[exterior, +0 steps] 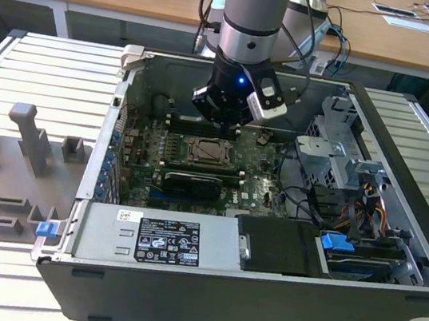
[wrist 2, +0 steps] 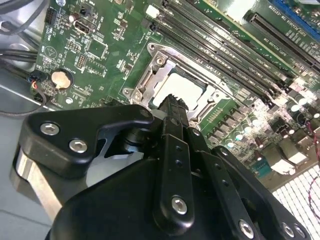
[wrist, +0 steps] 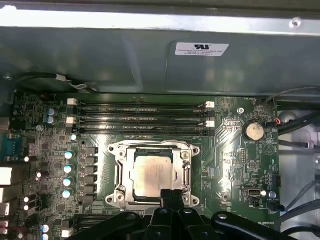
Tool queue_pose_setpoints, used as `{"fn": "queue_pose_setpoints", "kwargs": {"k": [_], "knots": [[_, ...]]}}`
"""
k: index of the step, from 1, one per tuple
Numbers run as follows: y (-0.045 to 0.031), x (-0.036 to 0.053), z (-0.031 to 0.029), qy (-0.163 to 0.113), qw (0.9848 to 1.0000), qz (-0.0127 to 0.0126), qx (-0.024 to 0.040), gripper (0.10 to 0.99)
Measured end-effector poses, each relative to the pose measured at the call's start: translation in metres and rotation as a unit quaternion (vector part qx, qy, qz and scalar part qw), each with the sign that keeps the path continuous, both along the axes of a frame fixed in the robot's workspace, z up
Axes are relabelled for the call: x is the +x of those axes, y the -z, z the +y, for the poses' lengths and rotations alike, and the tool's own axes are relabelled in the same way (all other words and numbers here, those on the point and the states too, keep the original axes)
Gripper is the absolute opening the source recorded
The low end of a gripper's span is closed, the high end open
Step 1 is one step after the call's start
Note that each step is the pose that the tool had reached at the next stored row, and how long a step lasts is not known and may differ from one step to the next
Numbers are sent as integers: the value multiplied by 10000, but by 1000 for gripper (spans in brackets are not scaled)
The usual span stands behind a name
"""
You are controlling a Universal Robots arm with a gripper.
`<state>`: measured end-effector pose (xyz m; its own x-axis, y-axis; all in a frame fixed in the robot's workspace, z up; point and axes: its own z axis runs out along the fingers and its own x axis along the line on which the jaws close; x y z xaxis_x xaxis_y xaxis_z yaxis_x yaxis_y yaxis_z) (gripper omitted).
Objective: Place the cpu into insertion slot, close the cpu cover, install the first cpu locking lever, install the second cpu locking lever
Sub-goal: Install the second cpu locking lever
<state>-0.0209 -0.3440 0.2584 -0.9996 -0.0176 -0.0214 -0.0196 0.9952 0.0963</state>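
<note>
One square, pale metal cpu [wrist: 152, 176] lies flat in the insertion slot [wrist: 118, 172] on the green motherboard [wrist: 227, 150], framed by one silvery cpu cover [wrist: 187, 176]. Four long black memory slots [wrist: 142, 114] run beside it. The black gripper [wrist: 171, 196] hovers at the socket's edge, its fingers pressed together, holding nothing.

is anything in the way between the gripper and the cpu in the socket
Nothing visible. The gripper sits just above the near edge of the cpu, which lies in the socket with the cover framing it.
</note>
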Motion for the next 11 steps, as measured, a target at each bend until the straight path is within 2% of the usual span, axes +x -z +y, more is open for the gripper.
{"fn": "queue_pose_setpoints", "kwargs": {"k": [5,6,8,9,11], "knots": [[0,0,-71,0,10000,0,5,106],[0,-1,-97,1,10000,0,12,106],[10,0,-214,0,10000,13,51,106],[13,-1,-240,1,10000,15,56,106],[14,-6,-249,1,10000,15,58,106]]}}
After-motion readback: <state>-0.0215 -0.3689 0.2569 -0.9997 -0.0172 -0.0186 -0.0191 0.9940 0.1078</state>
